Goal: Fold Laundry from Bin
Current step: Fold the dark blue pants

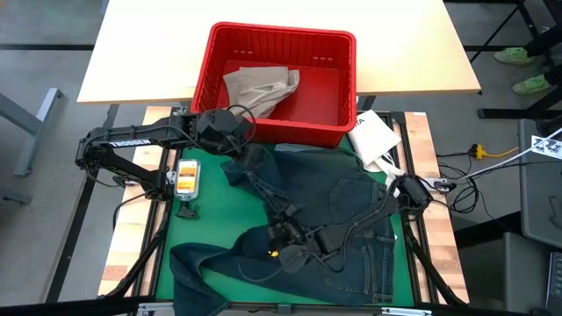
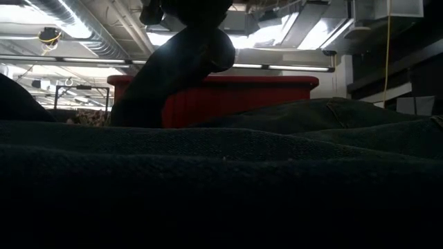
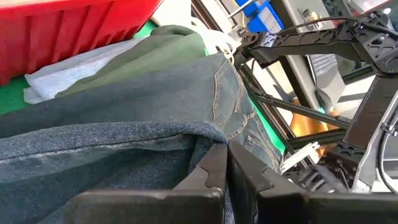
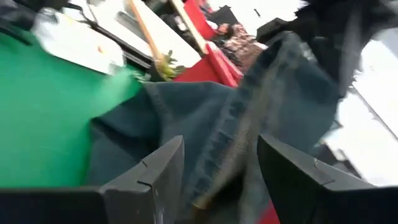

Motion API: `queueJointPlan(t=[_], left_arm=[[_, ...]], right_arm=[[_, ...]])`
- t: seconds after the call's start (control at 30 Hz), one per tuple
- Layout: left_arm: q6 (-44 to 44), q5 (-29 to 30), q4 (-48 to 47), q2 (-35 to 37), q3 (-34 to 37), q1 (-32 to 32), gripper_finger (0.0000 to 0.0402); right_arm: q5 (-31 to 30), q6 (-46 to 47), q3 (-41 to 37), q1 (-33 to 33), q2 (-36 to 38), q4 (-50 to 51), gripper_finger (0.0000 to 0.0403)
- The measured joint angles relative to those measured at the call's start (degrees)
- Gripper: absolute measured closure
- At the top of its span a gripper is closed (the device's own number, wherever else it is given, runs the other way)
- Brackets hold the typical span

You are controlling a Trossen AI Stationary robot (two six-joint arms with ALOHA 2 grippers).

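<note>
Our left tool (image 3: pixel 225 177) is clamped tight on a fold of the denim jeans (image 1: pixel 338 219), pinching an edge up near the front wall of the red bin (image 1: pixel 281 46), so that end of the cloth lifts off the green mat (image 1: pixel 180 230) and hangs. Our right tool (image 4: pixel 214 168) sits low over the middle of the jeans with its jaws standing wide, a stitched seam running between them, nothing gripped that we can see. The denim looks heavy and thick for cloth yet fully limp, draping and bunching wherever it isn't held; we judge it will sag and drag rather than slide, and a single pinch will let the rest trail. The seams and waistband are the firm places, so we'd take hold there, two points well apart, to spread it flat. On the counter beside the bin lies a white packet (image 1: pixel 372 136), and tan khaki trousers (image 1: pixel 260 86) wait inside the bin.
</note>
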State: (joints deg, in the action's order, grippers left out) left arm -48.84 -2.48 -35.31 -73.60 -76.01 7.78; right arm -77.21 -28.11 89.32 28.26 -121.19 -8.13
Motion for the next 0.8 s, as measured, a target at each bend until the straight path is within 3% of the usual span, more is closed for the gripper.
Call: queueJointPlan(t=[0.13, 0.53, 0.8], left_arm=[[0.0, -0.1, 0.0, 0.0, 0.0, 0.0, 0.0401], [0.0, -1.4, 0.0, 0.0, 0.0, 0.0, 0.0401], [0.0, -1.6, 0.0, 0.0, 0.0, 0.0, 0.0401]], right_arm=[[1.7, 2.3, 0.0, -0.8, 0.0, 1.4, 0.0199], [-10.1, 2.2, 0.0, -0.9, 0.0, 2.7, 0.0199], [-12.8, -0.7, 0.0, -1.3, 0.0, 2.7, 0.0199]])
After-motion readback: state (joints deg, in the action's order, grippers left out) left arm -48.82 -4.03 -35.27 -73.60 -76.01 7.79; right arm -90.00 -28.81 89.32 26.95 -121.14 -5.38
